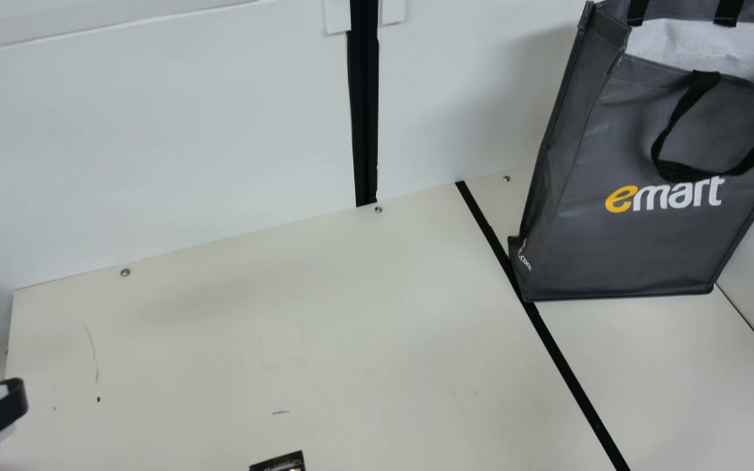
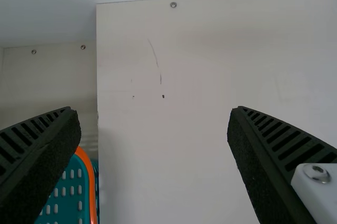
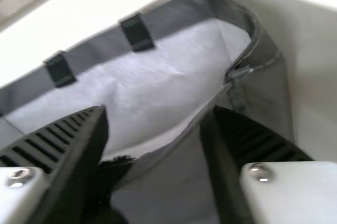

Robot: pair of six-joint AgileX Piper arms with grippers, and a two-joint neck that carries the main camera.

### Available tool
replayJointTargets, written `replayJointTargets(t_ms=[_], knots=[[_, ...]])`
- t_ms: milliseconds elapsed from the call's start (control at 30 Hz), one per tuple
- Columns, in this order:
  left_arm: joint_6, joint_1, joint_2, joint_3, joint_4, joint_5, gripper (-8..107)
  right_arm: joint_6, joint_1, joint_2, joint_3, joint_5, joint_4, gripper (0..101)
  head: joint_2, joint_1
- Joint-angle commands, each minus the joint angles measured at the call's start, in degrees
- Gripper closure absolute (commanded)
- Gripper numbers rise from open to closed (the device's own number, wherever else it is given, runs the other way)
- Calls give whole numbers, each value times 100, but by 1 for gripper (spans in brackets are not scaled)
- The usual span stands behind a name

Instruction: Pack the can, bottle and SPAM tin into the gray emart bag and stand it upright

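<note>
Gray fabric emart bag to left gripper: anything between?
Bare cream tabletop between left gripper and bag, plus the black stripe by the bag's lower corner, main view.

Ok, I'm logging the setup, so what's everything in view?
Bag: one, gray, on the table, right
Basket: one, teal and orange, left of the table
Cut-off item: one, mostly black, main view's bottom edge
Table: one, cream, below
Back wall: one, white, behind
Strips: two, black, on table and back wall
Screws: five, silver, three along the table's back, two farther left
Left hand: one, black, over the table's left
Right hand: one, black, at the bag's mouth
</note>
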Motion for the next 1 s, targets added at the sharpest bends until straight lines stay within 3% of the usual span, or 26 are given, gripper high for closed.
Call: replayJointTargets(t_ms=[0,167,667,967], knots=[[0,0,0,0,0,0,9,24,5,-19,-86,1,49,21,-5,-130],[0,0,0,0,0,0,9,33,9,-60,-396,-13,184,6,-5,-130],[0,0,0,0,0,0,9,127,186,-53,-1399,182,572,6,-5,-130],[0,0,0,0,0,0,9,117,600,-212,-1507,349,671,6,-5,-130]])
